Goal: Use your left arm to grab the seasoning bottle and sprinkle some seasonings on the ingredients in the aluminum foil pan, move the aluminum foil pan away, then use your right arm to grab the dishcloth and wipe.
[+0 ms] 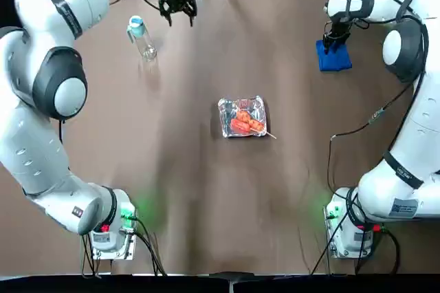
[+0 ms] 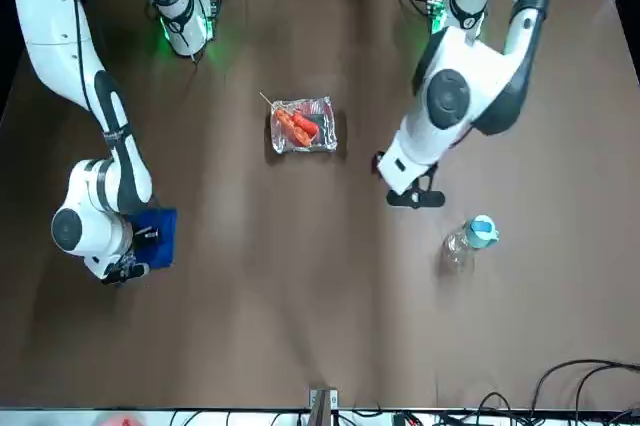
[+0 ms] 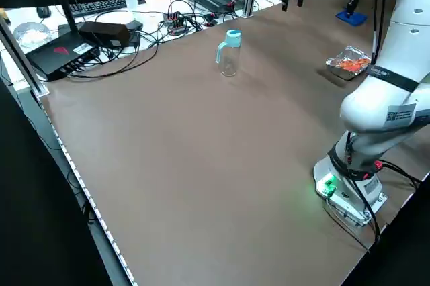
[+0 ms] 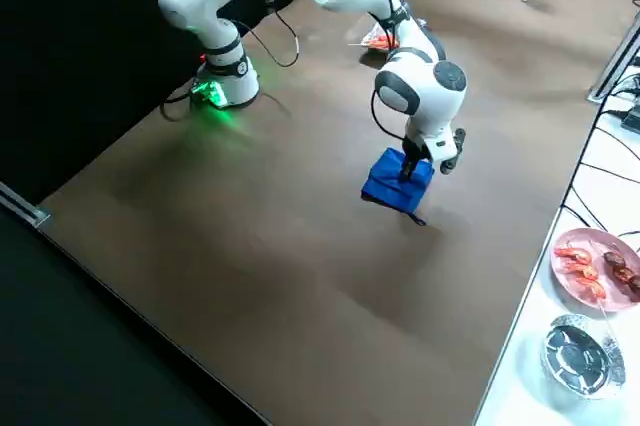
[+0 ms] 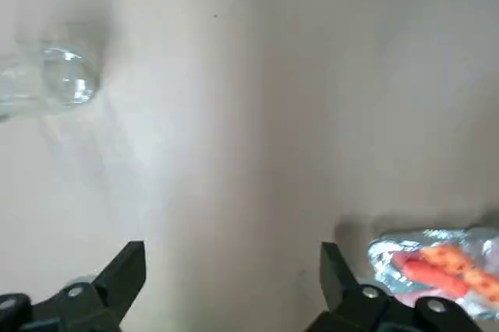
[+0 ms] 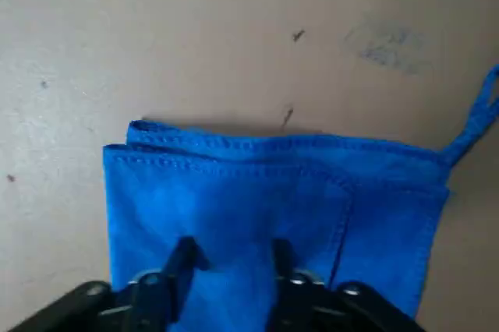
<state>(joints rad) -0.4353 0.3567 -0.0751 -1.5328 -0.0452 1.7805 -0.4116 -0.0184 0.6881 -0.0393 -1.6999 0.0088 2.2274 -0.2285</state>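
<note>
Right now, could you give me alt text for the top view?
The right claw presses on a bright blue folded dishcloth at the far right, while the open left claw hovers beside a clear, blue-capped seasoning bottle. A crinkled foil pan sits mid-table.

Overhead and facing front views, both on the aluminum foil pan (image 1: 242,117).

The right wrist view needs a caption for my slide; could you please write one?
Right hand pressed down on the folded blue dishcloth, fingers half open and closing on the fabric on the brown table.
</note>
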